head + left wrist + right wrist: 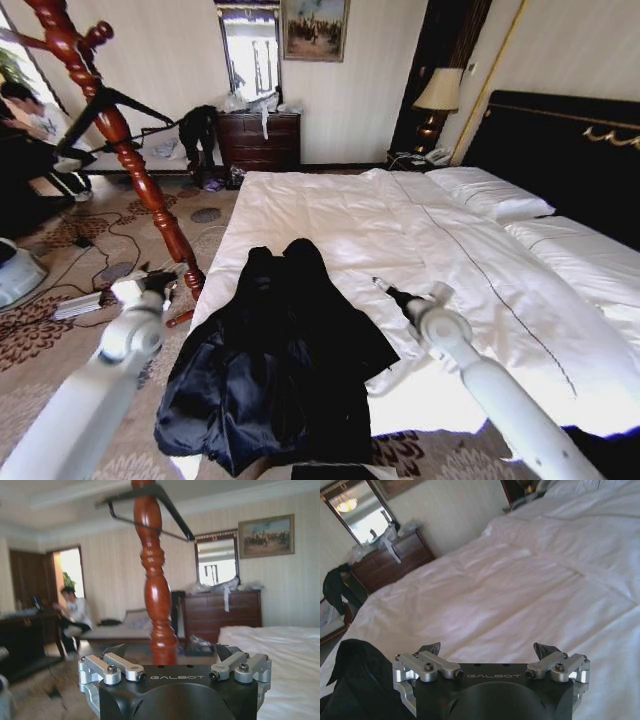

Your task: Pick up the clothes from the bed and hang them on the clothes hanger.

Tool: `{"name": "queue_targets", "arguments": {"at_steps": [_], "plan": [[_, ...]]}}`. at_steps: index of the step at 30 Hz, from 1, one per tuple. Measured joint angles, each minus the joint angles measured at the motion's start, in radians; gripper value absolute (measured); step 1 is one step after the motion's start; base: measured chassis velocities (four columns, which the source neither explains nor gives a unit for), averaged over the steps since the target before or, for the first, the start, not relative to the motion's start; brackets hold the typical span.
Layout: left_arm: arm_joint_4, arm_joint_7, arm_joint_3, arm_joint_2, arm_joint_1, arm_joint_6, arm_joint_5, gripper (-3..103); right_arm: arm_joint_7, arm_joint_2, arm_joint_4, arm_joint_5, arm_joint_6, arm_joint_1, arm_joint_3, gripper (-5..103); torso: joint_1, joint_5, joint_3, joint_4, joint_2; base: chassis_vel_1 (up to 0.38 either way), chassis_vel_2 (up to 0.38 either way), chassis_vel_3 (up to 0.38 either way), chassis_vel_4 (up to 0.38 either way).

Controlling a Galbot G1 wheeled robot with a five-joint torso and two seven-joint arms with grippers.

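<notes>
The coat (280, 360) lies crumpled on the near corner of the bed (340, 210), its hem spilling over the edge. The right gripper (490, 652) hovers over the duvet just beside it, fingers spread, holding nothing. The left gripper (170, 655), also spread, faces the wooden stand (130, 150), where the hanger (110, 105) hangs

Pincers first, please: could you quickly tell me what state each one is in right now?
Left pincer: open, holding nothing, facing the coat stand.
Right pincer: open, holding nothing, over the bed beside the coat.
</notes>
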Motion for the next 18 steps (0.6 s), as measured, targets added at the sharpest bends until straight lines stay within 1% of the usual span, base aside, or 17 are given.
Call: {"name": "queue_targets", "arguments": {"at_steps": [2, 4, 5, 6, 7, 8, 10, 11, 12, 13, 15, 17, 18], "plan": [[-0.063, 0.024, -0.05, -0.056, 0.085, -0.051, 0.124, 100, -0.04, 0.028, 0.038, -0.047, 0.007, -0.078, 0.049, 100, 0.0, 0.0007, 0.0, -0.0009, 0.0, 0.0, 0.0, 0.0, 0.0], [-0.105, 0.067, -0.082, -0.117, 0.143, -0.104, 0.215, 100, -0.067, 0.039, 0.055, -0.064, 0.008, -0.127, 0.068, 100, 0.0, 0.0005, 0.0, -0.001, 0.0, 0.0, 0.0, 0.0, 0.0], [-0.105, 0.067, -0.082, -0.117, 0.143, -0.104, 0.215, 100, -0.067, 0.039, 0.055, -0.064, 0.008, -0.127, 0.068, 100, 0.0, 0.0005, 0.0, -0.001, 0.0, 0.0, 0.0, 0.0, 0.0], [-0.12, 0.08, -0.089, -0.15, 0.166, -0.122, 0.246, 100, -0.079, 0.037, 0.055, -0.075, 0.006, -0.143, 0.068, 100, 0.0, 0.0007, 0.0, -0.0008, 0.0, 0.0, 0.0, 0.0, 0.0], [-0.127, 0.082, -0.09, -0.171, 0.176, -0.127, 0.256, 100, -0.087, 0.031, 0.05, -0.077, 0.005, -0.149, 0.063, 100, 0.0, 0.0009, 0.0, -0.0008, 0.0, 0.0, 0.0, 0.0, 0.0], [-0.145, 0.079, -0.085, -0.236, 0.197, -0.124, 0.243, 100, -0.119, 0.004, 0.031, -0.062, -0.003, -0.156, 0.044, 100, 0.0, 0.0006, 0.0, -0.0008, 0.0, 0.0, 0.0, 0.0, 0.0], [-0.152, 0.068, -0.066, -0.307, 0.213, -0.106, 0.195, 100, -0.157, -0.042, 0.0, -0.019, -0.016, -0.147, 0.005, 100, 0.0, 0.0006, 0.0, -0.0008, 0.0, 0.0, 0.0, 0.0, 0.0], [-0.152, 0.068, -0.066, -0.307, 0.213, -0.106, 0.195, 100, -0.157, -0.042, 0.0, -0.019, -0.016, -0.147, 0.005, 100, 0.0, 0.0006, 0.0, -0.0008, 0.0, 0.0, 0.0, 0.0, 0.0], [-0.147, 0.065, -0.053, -0.343, 0.22, -0.102, 0.174, 100, -0.169, -0.06, -0.013, 0.0, -0.021, -0.138, -0.017, 100, 0.0, 0.0007, 0.0, -0.0008, 0.0, 0.0, 0.0, 0.0, 0.0], [-0.121, 0.062, -0.029, -0.386, 0.228, -0.11, 0.167, 100, -0.184, -0.087, -0.031, 0.02, -0.035, -0.13, -0.045, 100, 0.0, 0.0006, 0.0, 0.0, 0.0, 0.0, 0.0, 0.0, 0.0], [-0.106, 0.063, -0.019, -0.397, 0.229, -0.119, 0.173, 100, -0.189, -0.092, -0.036, 0.021, -0.039, -0.132, -0.05, 100, 0.0, 0.0004, 0.0, 0.0, 0.0, 0.0, 0.0, 0.0, 0.0], [-0.061, 0.067, 0.008, -0.429, 0.236, -0.167, 0.207, 100, -0.201, -0.097, -0.053, 0.018, -0.045, -0.147, -0.054, 100, 0.0, 0.0001, 0.0, -0.0017, 0.0, 0.0, 0.0, 0.0, 0.0], [-0.06, 0.067, 0.008, -0.43, 0.237, -0.169, 0.207, 100, -0.201, -0.096, -0.053, 0.018, -0.045, -0.147, -0.054, 100, 0.0, 0.0001, 0.0, -0.0018, 0.0, 0.0, 0.0, 0.0, 0.0]]}}
